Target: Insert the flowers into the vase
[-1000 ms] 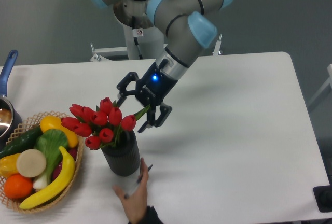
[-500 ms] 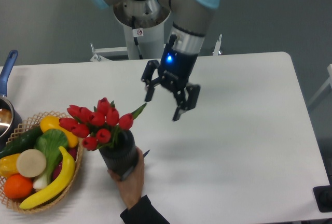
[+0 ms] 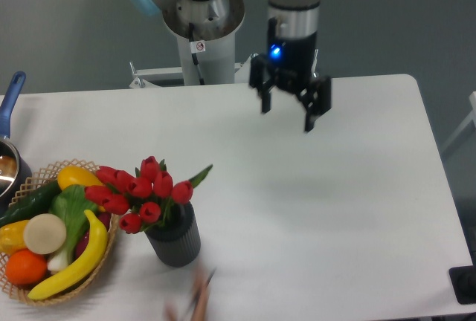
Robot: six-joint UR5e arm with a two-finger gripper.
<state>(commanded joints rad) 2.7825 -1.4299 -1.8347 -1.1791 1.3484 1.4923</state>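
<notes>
The red tulip flowers (image 3: 141,191) stand upright in the dark grey ribbed vase (image 3: 175,238) at the front left of the white table (image 3: 349,209). A green leaf sticks out to the right above the vase rim. My gripper (image 3: 288,115) hangs open and holds nothing, well above the table near its back edge, far up and to the right of the vase.
A wicker basket (image 3: 30,187) of toy fruit and vegetables sits just left of the vase. A pot with a blue handle (image 3: 10,94) is at the far left edge. A blurred human hand (image 3: 195,305) is at the front edge below the vase.
My gripper has risen and moved right and back, away from the flowers. The human hand has let go of the vase and drawn back toward the front edge.
</notes>
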